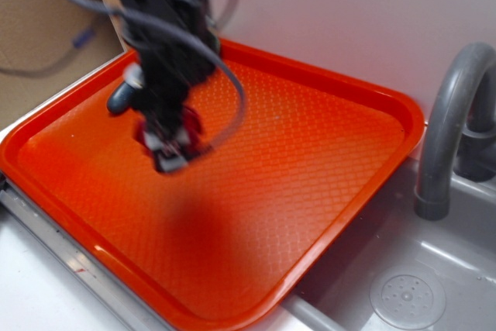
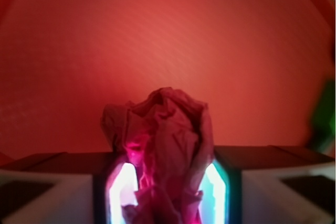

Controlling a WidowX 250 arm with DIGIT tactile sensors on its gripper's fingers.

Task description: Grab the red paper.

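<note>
Hand (image 2: pixel 167 192) pinches the red paper (image 2: pixel 163 140) between its fingers

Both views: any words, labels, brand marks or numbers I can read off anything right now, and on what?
None can be read in either view.
Orange tray: only an embossed diamond pattern, no text.
Red paper, between the pincer fingers: plain crumpled folds, no print.
Cardboard at upper left: a small purplish mark, too blurred to read.
Grey faucet and sink: no markings visible.
</note>
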